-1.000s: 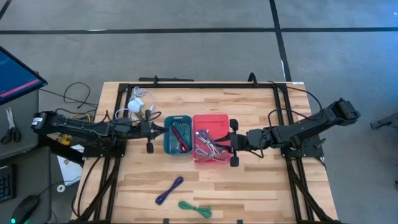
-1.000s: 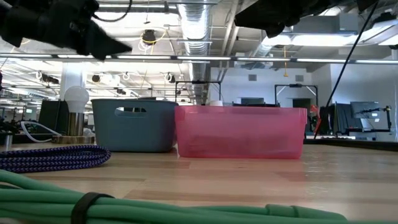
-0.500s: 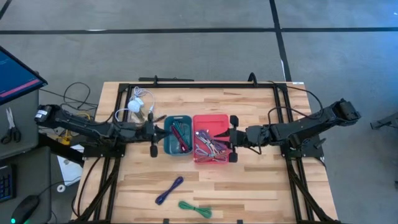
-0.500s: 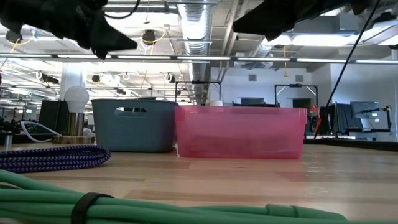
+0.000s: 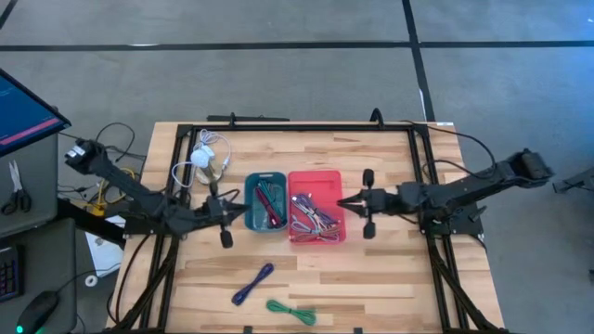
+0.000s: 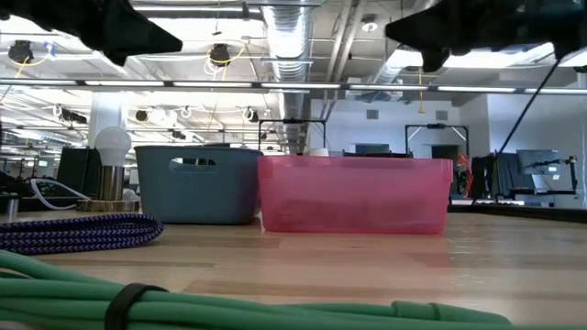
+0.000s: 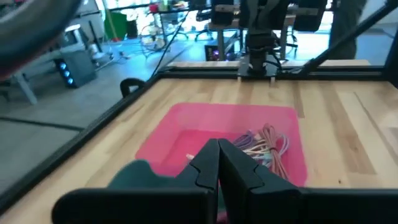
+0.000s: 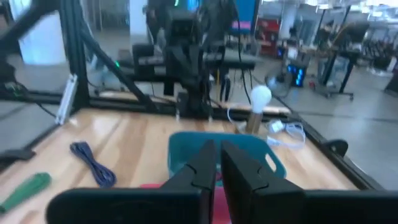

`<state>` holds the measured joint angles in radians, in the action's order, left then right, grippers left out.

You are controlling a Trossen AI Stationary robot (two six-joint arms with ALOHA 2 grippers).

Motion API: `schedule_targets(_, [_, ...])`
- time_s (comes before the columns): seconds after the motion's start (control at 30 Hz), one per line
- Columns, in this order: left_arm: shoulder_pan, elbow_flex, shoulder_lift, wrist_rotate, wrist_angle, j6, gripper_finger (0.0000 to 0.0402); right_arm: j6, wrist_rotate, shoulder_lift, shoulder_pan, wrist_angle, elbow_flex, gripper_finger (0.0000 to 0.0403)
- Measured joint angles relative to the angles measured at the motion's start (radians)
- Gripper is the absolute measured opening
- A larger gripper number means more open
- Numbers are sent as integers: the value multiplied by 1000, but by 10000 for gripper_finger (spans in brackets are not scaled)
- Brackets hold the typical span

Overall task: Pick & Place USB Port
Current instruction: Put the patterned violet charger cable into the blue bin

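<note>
A teal bin (image 5: 265, 200) and a pink bin (image 5: 316, 206) stand side by side mid-table, each holding bundled cables (image 7: 266, 140). I cannot make out a USB port as such among them. My left gripper (image 5: 239, 208) hovers shut, pointing level at the teal bin's left wall. My right gripper (image 5: 345, 200) hovers shut at the pink bin's right wall, pointing level toward it. Both show nothing between their fingers in the wrist views (image 7: 217, 169) (image 8: 216, 163).
A coiled purple cable (image 5: 252, 283) and a green cable (image 5: 290, 311) lie on the wood near the front edge. A white bulb with cords (image 5: 200, 158) sits at the far left. Black frame rails (image 5: 306, 123) border the table.
My right gripper has drawn back from above the pink bin toward the table's right edge, to that bin's right wall. My left arm has swung about, and its gripper has shifted a little toward the near edge beside the teal bin. Bins and cables have stayed put.
</note>
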<state>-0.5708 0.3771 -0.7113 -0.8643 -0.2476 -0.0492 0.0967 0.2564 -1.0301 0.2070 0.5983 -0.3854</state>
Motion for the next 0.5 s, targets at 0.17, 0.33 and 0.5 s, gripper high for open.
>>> schedule_targets(0.17, [-99, 27, -83, -115, 2, -121, 8, -3, 1, 95, 0, 31, 74, 7])
schedule_targets(0.33, [-149, 182, -249, -209, 1, -109, 5, -16, 2, 123, 5, 30, 88, 4])
schedule_targets(0.5, [-150, 378, -375, -280, 103, -45, 4, -16, 2, 112, 6, 27, 88, 4])
